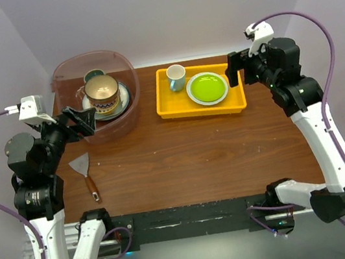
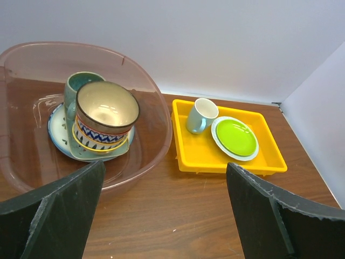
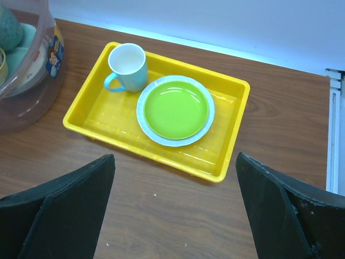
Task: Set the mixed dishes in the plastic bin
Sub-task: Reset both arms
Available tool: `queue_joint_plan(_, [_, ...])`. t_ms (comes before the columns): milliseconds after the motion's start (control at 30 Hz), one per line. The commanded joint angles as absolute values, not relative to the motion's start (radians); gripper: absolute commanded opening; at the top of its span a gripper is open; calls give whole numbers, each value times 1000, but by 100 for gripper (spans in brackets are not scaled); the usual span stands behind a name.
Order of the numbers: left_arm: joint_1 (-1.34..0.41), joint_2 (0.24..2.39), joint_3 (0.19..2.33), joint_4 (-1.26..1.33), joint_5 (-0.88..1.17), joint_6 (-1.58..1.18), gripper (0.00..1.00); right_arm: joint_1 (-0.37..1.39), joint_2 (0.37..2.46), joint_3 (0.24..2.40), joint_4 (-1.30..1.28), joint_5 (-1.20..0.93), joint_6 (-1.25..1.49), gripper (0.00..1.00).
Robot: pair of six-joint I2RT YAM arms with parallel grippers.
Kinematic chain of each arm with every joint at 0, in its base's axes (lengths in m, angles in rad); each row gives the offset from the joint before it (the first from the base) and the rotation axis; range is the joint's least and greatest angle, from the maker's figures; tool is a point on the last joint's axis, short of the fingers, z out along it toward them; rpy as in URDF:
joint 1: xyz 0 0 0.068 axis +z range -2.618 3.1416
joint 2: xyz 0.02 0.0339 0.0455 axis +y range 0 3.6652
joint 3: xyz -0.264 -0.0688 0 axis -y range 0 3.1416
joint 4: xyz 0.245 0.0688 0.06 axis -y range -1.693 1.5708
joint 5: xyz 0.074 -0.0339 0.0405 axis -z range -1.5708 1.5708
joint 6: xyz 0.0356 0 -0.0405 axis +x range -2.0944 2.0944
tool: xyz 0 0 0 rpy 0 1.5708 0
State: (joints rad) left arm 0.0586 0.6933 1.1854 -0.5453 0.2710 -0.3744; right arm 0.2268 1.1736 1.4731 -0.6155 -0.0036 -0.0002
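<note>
The plastic bin [image 1: 64, 74] stands at the back left of the table. In it a patterned bowl [image 1: 102, 93] with a gold inside sits on a floral plate [image 1: 124, 99], with a teal mug [image 1: 93, 75] behind it. The left wrist view shows the bin [image 2: 153, 91], bowl [image 2: 105, 116], mug [image 2: 80, 86], plate [image 2: 56, 127] and a pale green piece under the bowl. My left gripper [image 1: 84, 121] is open and empty, just outside the bin's near wall; it also shows in the left wrist view [image 2: 164, 210]. My right gripper [image 1: 236, 68] is open and empty, raised beside the yellow tray's right end; it also shows in the right wrist view [image 3: 175, 210].
A yellow tray [image 1: 166, 107] at the back centre holds a small light-blue cup [image 1: 176, 76] and a lime-green plate [image 1: 207, 88]; they also show in the right wrist view, tray [image 3: 232, 129], cup [image 3: 128, 65], plate [image 3: 176, 109]. A scraper with a wooden handle [image 1: 84, 170] lies at front left.
</note>
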Motion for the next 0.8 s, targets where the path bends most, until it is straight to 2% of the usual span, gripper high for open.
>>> queue_joint_plan(0, [61,689,1183,-534,259,-357,100,222,1147,1477,-571,43,38,98])
queue_joint_plan(767, [61,683,1163,-528,249,-347,100,222,1144,1450,-572,12,44,98])
